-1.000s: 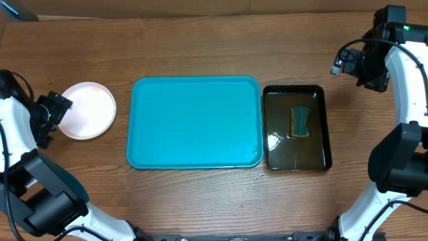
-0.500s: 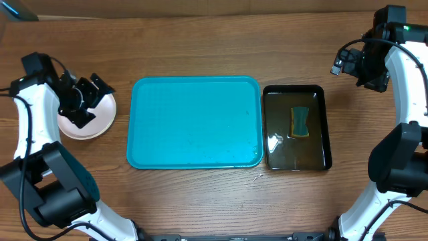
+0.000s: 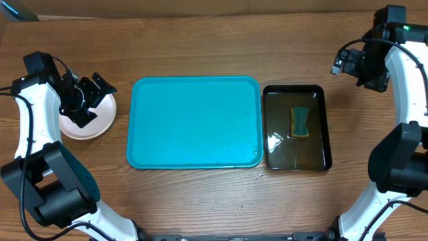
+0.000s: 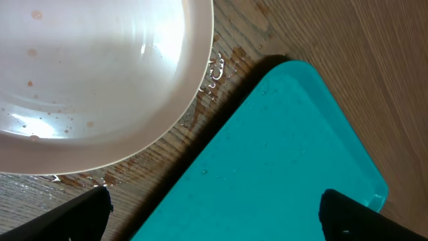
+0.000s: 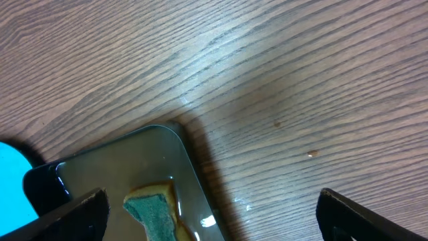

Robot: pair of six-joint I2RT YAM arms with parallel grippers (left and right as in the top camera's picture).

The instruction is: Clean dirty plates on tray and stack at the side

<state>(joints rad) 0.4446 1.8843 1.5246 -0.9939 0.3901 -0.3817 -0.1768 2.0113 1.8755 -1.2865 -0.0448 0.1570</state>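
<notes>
The plates (image 3: pixel 90 129), only a white top one showing, rest on the tabletop (image 3: pixel 200 197) just left of the bare tray (image 3: pixel 194 120), so stacking looks finished. The left end effector (image 3: pixel 89 100) hovers over them, spread and empty. The right end effector (image 5: pixel 214 217), also spread, hangs beside the black tray (image 3: pixel 314 152). Next, I judge, both arms need only pull clear.

Turquoise tray (image 3: pixel 194 120), white plate (image 4: pixel 87 80), black tray (image 3: pixel 294 88), green-yellow sponge (image 3: pixel 300 121), brown table (image 3: pixel 200 201).

plates (image 3: pixel 93 126) beside tray (image 3: pixel 194 122), narrow gap between
</notes>
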